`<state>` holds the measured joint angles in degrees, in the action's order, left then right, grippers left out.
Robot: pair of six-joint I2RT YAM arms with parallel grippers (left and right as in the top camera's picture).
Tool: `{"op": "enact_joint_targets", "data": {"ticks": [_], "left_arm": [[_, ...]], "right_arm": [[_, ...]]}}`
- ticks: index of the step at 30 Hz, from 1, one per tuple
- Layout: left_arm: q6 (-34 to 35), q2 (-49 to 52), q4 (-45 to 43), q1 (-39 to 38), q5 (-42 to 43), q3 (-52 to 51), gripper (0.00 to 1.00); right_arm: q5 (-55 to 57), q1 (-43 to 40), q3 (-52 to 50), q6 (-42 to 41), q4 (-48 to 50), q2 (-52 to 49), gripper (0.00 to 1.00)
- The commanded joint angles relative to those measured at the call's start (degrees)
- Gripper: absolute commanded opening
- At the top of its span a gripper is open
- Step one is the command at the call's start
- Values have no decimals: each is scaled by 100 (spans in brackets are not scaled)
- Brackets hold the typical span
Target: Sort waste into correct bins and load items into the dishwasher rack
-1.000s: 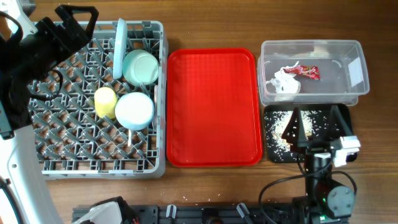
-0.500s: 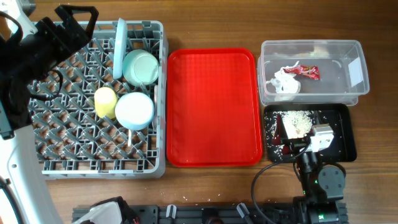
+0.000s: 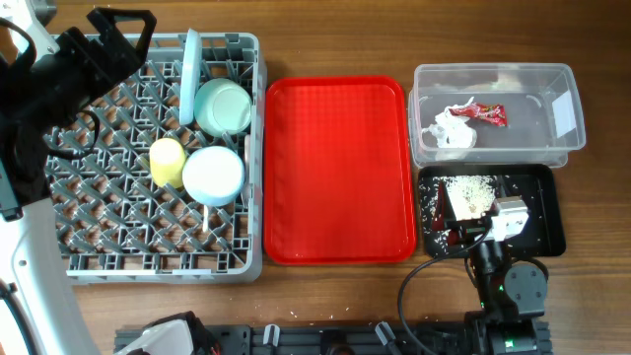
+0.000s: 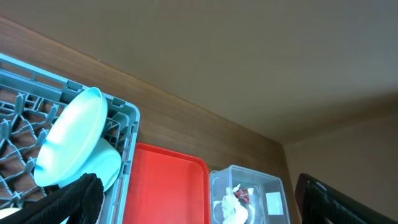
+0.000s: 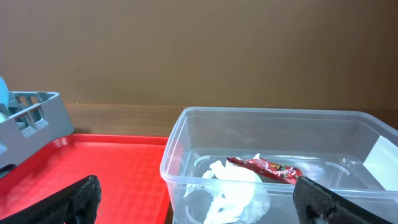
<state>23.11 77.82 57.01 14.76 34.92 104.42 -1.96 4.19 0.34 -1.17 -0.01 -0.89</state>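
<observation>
Two robot arms, mostly matte black, with a few white casing parts.

The left arm (image 3: 49, 79) is a chunky black body of angular, blocky links, with smooth white curved shells (image 3: 18, 281) at the overhead picture's left edge. Its left claw (image 3: 123, 28) is black, and its flat fingers (image 4: 71, 198) look rough and grainy close up. The right arm (image 3: 523, 286) shows a round black joint housing seen from above, a small white rectangular block (image 3: 511, 219), and a thin black cable (image 3: 409, 291) looping out to one side. The right claw (image 5: 208, 202) has black, tapering fingertips (image 5: 81, 198) with the same grainy finish.
</observation>
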Motion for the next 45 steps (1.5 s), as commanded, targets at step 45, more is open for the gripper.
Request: {"op": "enact_joint_targets", "data": {"ticks": [45], "left_arm": [[-138,-7761,-6843,-1191,-2267,-9844,100]], "right_arm": [[-114,-24,-4,103,11,9,100]]}}
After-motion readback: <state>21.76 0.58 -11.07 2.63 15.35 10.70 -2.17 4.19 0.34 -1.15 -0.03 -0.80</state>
